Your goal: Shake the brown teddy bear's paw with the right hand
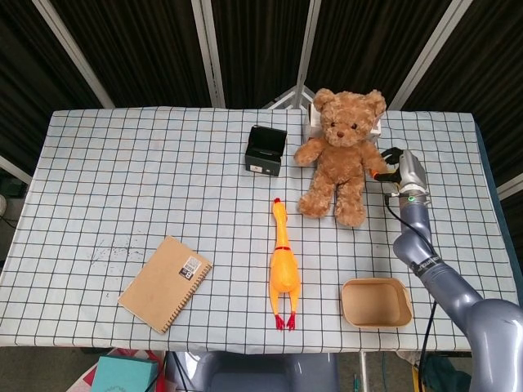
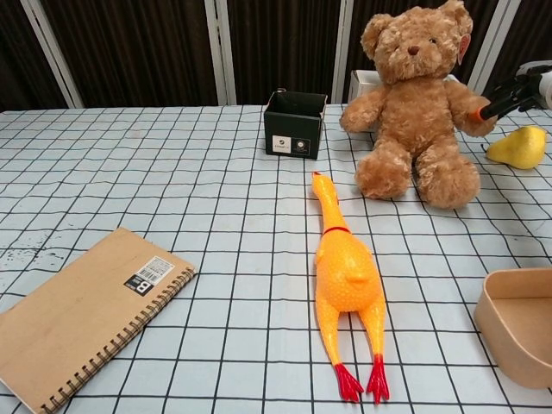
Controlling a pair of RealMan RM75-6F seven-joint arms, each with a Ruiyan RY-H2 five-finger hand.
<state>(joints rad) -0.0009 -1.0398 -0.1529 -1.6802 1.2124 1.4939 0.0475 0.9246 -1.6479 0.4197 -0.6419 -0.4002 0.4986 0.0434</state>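
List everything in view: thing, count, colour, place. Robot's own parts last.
teddy bear: one, brown, sitting at the far right of the table.
box: one, black, open, left of the bear.
white box: one, behind the bear, mostly hidden.
rubber chicken: one, yellow and orange with red feet, lying at centre, head towards the bear.
notebook: one, brown, spiral-bound, near left.
tray: one, tan, near right.
yellow object: one, right of the bear; kind unclear.
tablecloth: one, white with dark grid.
right hand: one, grey and black, holds the bear's paw.
Left hand: not in view.
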